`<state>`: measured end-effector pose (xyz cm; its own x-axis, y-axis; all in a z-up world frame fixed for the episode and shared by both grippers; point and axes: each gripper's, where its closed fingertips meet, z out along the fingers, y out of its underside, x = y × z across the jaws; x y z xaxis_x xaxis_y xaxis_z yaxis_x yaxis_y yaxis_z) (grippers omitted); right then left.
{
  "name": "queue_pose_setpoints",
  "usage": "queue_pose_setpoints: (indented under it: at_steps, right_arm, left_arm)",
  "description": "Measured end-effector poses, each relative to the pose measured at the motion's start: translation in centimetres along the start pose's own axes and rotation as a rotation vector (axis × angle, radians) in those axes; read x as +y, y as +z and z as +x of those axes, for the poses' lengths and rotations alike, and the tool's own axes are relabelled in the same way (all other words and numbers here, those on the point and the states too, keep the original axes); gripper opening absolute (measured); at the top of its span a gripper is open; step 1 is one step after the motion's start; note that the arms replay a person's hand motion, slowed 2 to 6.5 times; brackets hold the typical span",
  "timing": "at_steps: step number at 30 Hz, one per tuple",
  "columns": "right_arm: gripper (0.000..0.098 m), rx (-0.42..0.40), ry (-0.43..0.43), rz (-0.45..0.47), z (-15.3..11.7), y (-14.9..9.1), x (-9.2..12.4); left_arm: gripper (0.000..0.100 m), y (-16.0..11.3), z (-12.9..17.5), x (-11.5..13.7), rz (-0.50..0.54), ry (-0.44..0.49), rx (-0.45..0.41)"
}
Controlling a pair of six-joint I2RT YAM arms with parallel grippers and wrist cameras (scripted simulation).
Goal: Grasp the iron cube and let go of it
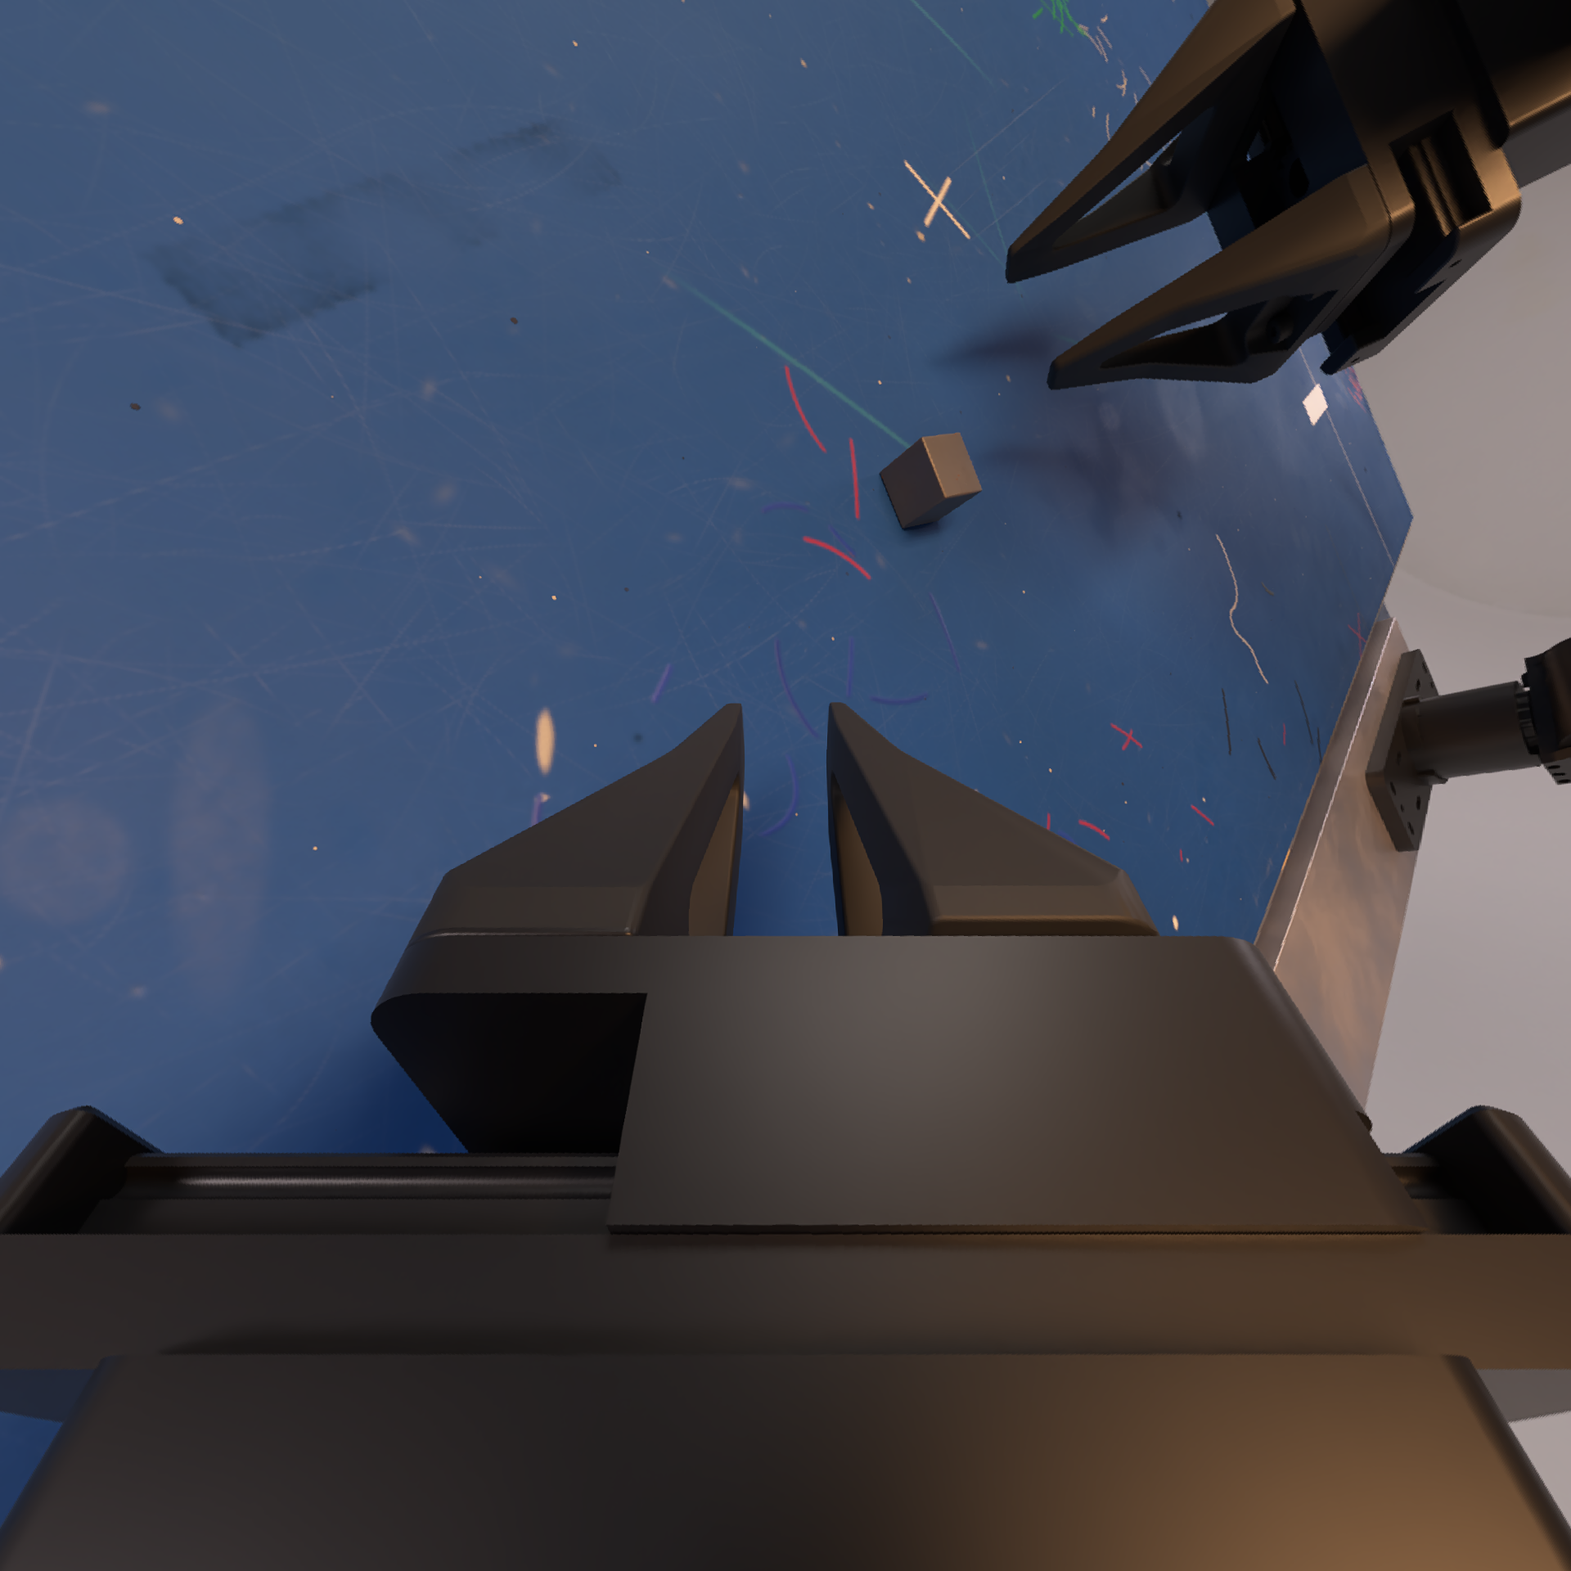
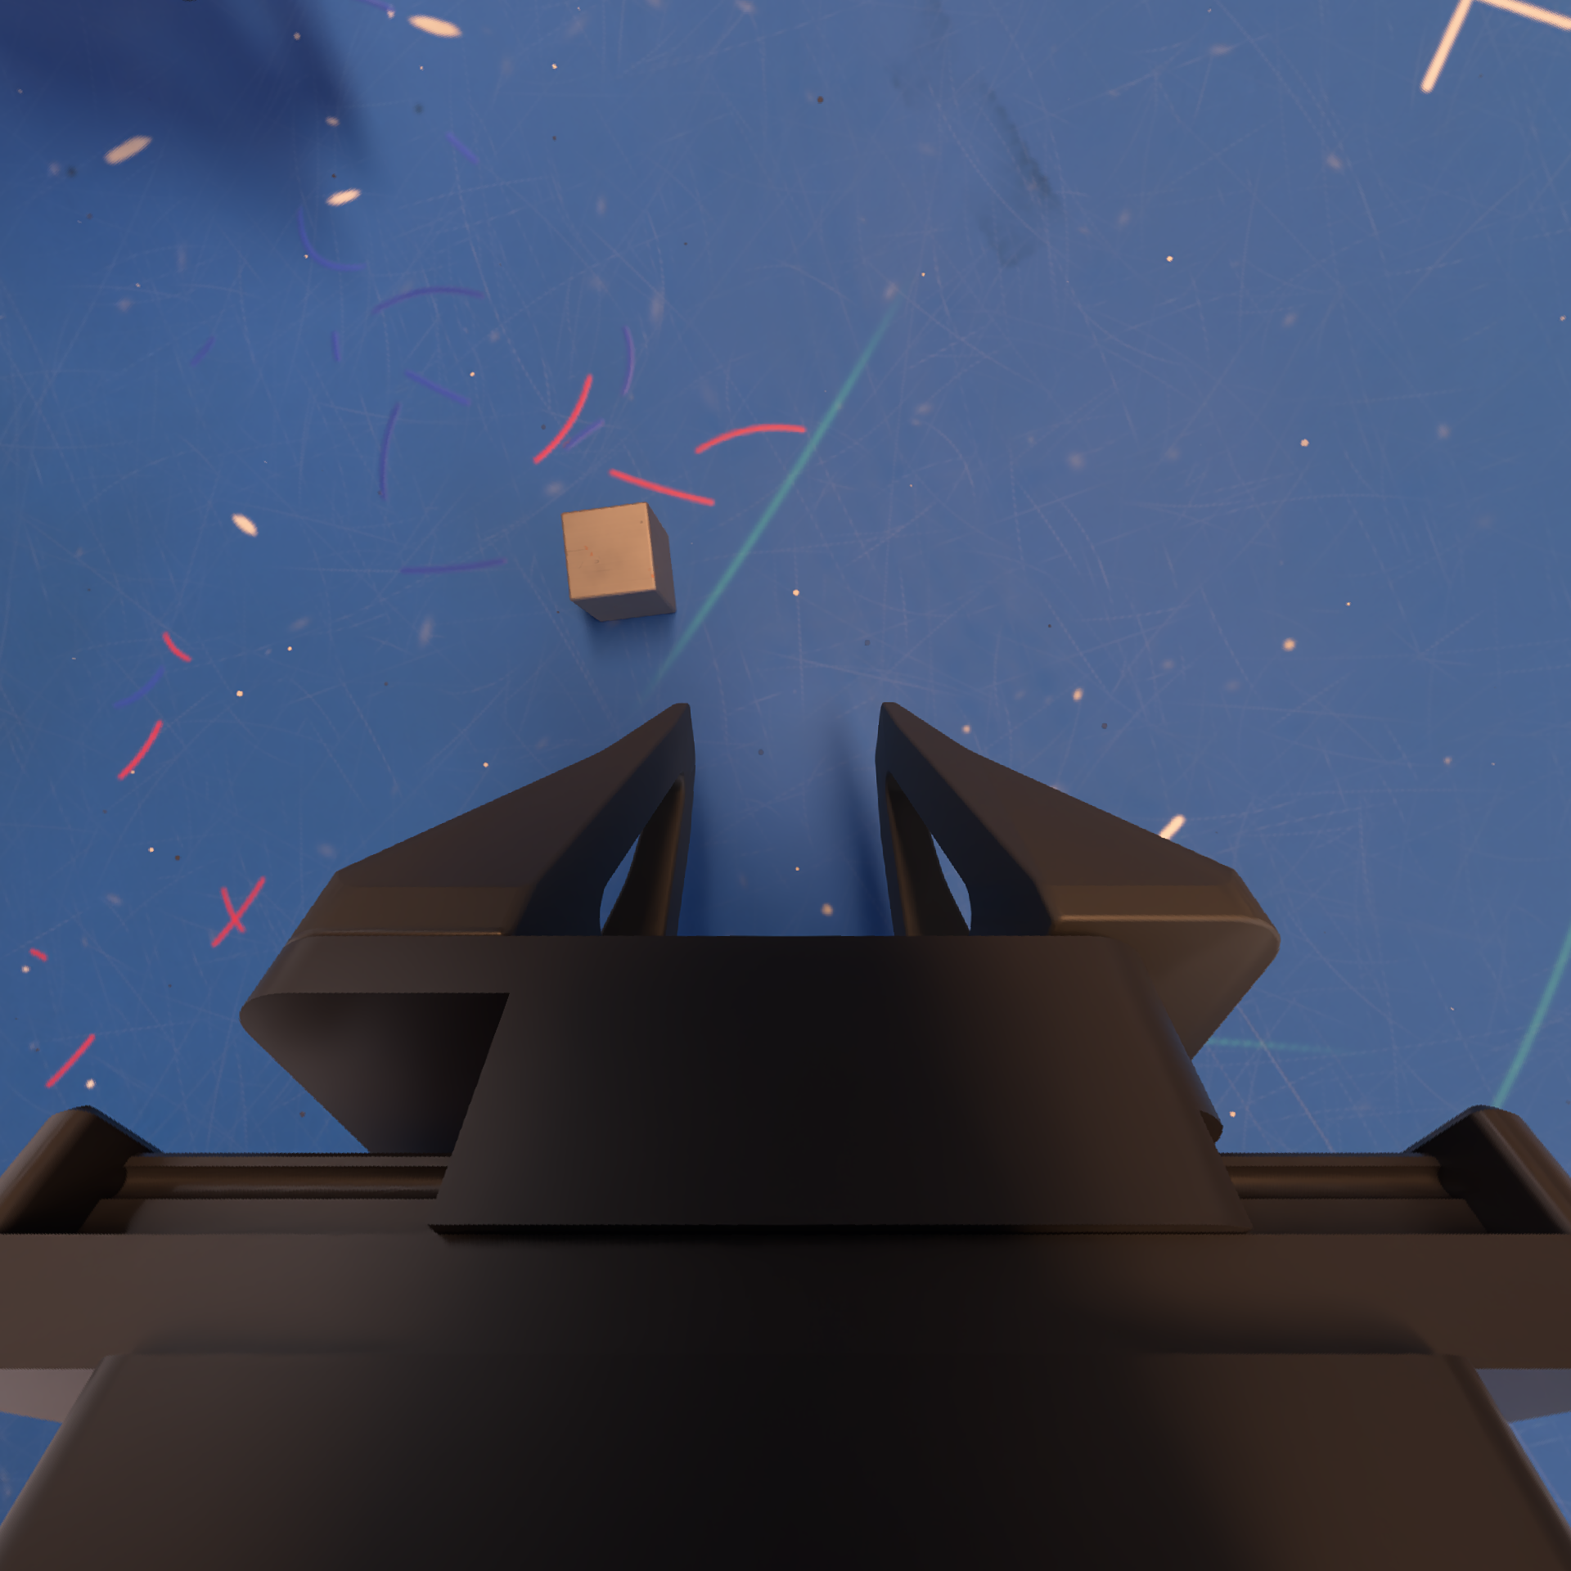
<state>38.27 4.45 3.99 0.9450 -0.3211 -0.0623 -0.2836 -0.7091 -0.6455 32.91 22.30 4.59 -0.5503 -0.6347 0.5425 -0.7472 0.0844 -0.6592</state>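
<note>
While the iron cube [image 2: 619, 561] sits free on the blue tabletop [image 2: 1105, 425] at eleven o'clock of the right gripper [image 2: 784, 714], whose jaws stand moderately apart and empty, the approach seems underway, calling for a leftward shift; the left gripper [image 1: 785, 714] hangs narrow, empty

Left pincer [image 1: 785, 714] and right pincer [image 2: 784, 714]: matte dark-brown bodies, tapered wedge fingers with triangular cut-outs, on a grooved rail.

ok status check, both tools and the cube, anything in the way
Left tool open, empty, narrow gap. Right tool open, empty, clear of small grey-brown metal cube. Cube flat on scuffed blue table, untouched. Nothing in the way.
</note>
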Motion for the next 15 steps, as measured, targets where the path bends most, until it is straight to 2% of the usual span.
queue_pose_setpoints:
  at_steps: [15]
  right_arm:
    - [0.0379,-0.066,-0.091,-0.015,-3.9,2.8,-1.9]
  left_arm:
    - [0.017,-0.2,0.0,-0.1,0.009,-0.002,0.005]
